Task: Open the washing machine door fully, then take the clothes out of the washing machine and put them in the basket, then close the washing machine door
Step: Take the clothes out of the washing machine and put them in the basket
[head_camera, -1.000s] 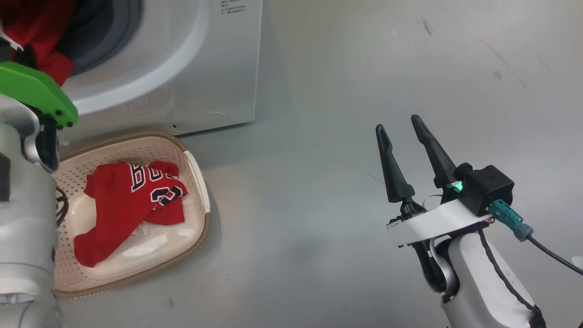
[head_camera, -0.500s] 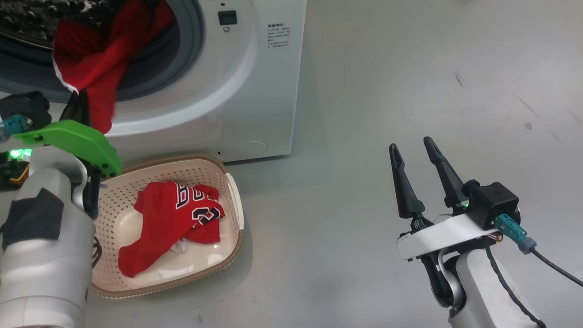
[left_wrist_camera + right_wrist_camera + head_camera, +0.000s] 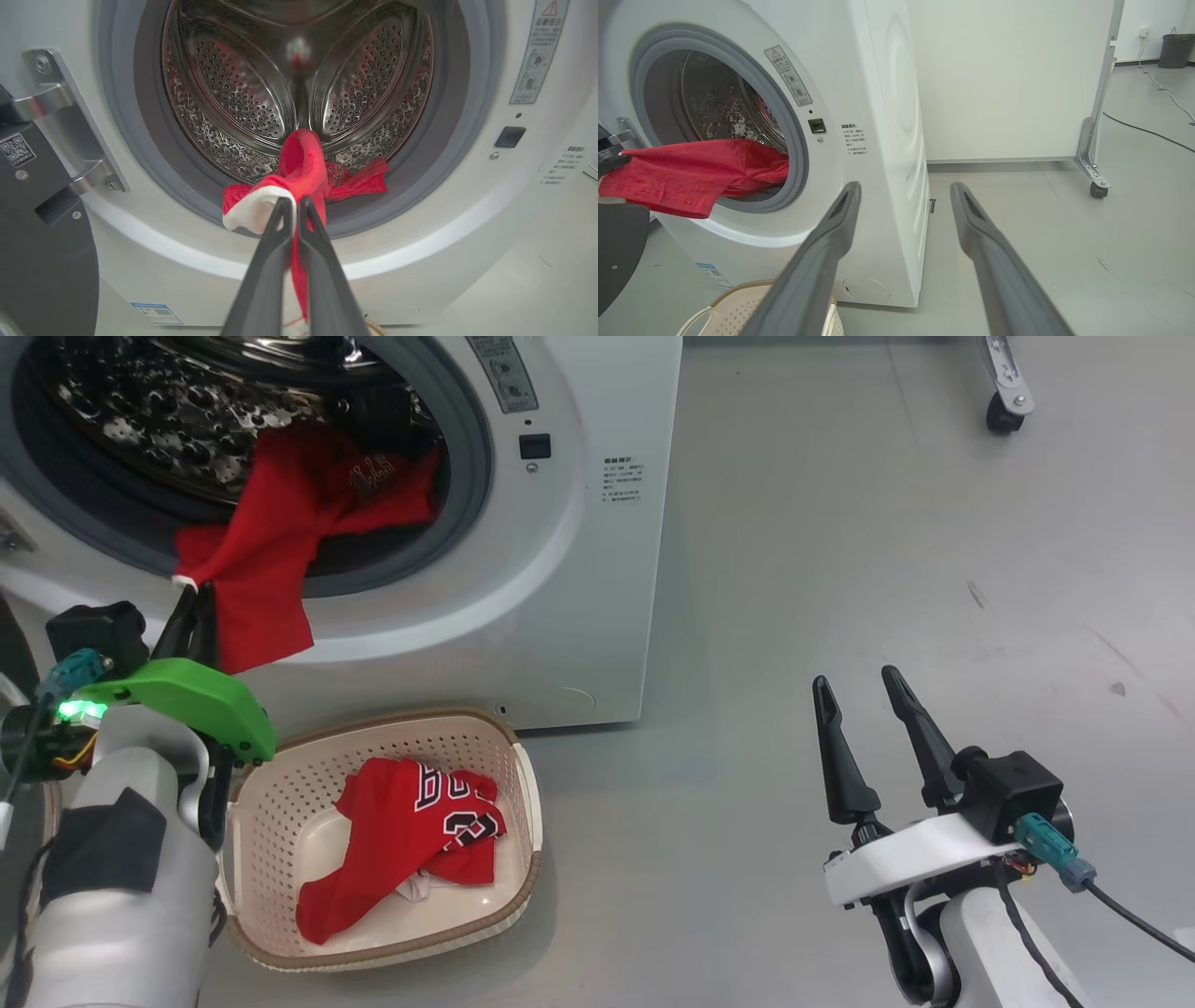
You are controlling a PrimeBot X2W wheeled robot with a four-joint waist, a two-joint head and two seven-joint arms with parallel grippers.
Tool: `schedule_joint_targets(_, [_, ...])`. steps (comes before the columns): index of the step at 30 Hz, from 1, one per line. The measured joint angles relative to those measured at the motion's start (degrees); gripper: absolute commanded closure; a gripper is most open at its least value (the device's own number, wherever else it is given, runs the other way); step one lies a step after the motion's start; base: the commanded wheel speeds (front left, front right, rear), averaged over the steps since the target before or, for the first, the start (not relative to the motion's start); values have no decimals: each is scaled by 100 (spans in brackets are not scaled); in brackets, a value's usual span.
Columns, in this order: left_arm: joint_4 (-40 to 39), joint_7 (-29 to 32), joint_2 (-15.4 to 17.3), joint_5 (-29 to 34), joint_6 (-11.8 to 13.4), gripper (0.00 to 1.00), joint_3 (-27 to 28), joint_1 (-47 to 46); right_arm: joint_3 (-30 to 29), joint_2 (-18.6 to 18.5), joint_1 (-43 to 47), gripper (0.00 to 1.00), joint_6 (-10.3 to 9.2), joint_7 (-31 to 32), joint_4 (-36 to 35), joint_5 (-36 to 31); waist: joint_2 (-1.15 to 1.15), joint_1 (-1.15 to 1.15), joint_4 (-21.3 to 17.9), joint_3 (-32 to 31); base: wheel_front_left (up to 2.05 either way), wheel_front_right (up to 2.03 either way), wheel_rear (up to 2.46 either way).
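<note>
The washing machine (image 3: 560, 569) stands open, its steel drum (image 3: 243, 93) bare at the back. One piece of the red clothes (image 3: 271, 551) trails out over the grey seal, and my left gripper (image 3: 191, 607) is shut on its white-trimmed edge (image 3: 254, 207) just outside the opening. In the left wrist view that gripper (image 3: 294, 201) pinches the red fabric between its fingers. Another red jersey (image 3: 411, 831) lies in the cream basket (image 3: 280, 803) on the floor below. The washing machine door (image 3: 42, 270) is swung open at the left. My right gripper (image 3: 855, 677) is open and holds nothing, well to the right.
A white partition on castors (image 3: 1097, 186) stands right of the machine. A dark bin (image 3: 1174, 49) and a floor cable (image 3: 1148, 133) lie far behind. Bare grey floor (image 3: 840, 523) stretches between the machine and my right arm.
The head camera has tilted up, bringing the drum into view. My left gripper stays shut on the red cloth, now drawn out over the seal. The right gripper stays open.
</note>
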Motion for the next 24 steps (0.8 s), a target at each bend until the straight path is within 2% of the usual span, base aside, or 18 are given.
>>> schedule_joint_targets(10, [-597,-33,-21,123,-41,100,-108,460,-68,0,209,0,47,0,8,0,0,0,149,-363,0,0,0])
schedule_joint_targets(16, [-1510,-33,-33,146,-38,100,-5,624,-38,1,258,0,71,0,-21,0,0,0,219,-462,0,0,0])
schedule_joint_targets(24, [-2320,-48,-58,169,15,100,70,873,-30,2,309,0,100,0,-53,0,0,0,237,-465,0,0,0])
